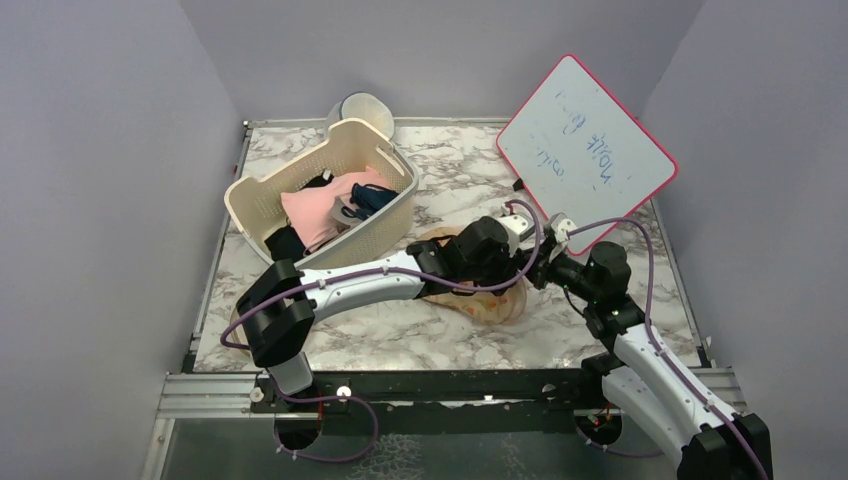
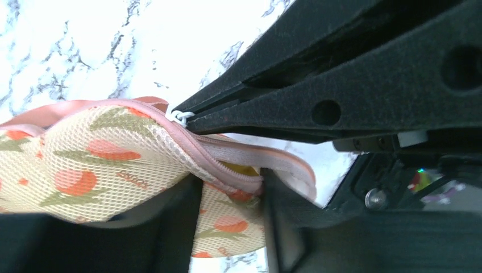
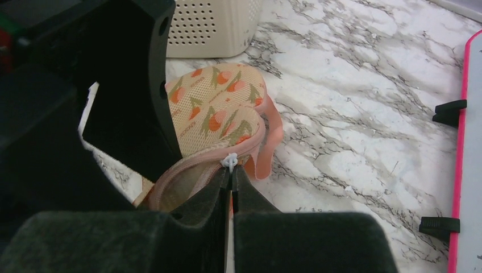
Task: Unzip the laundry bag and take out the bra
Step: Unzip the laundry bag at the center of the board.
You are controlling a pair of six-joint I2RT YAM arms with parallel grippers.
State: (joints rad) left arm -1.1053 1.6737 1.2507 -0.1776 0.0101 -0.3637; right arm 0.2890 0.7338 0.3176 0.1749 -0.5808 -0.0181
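The peach leaf-print laundry bag (image 1: 495, 305) lies on the marble table, mostly hidden under my left arm. In the left wrist view my left gripper (image 2: 227, 190) is closing on a fold of the bag (image 2: 85, 165) below its pink zipper edge. My right gripper (image 3: 231, 170) is shut on the small white zipper pull (image 3: 230, 161) at the bag's rim; the same pinch shows in the left wrist view (image 2: 181, 116). The zipper is partly open. A sliver of the mustard-yellow bra (image 2: 244, 169) shows inside the opening. Both grippers meet over the bag in the top view (image 1: 525, 258).
A cream perforated basket (image 1: 330, 190) with a pink garment (image 1: 315, 210) and a dark blue garment (image 1: 375, 197) stands at the back left. A round white case (image 1: 362, 108) sits behind it. A pink-rimmed whiteboard (image 1: 585, 150) leans at the back right, close to my right arm.
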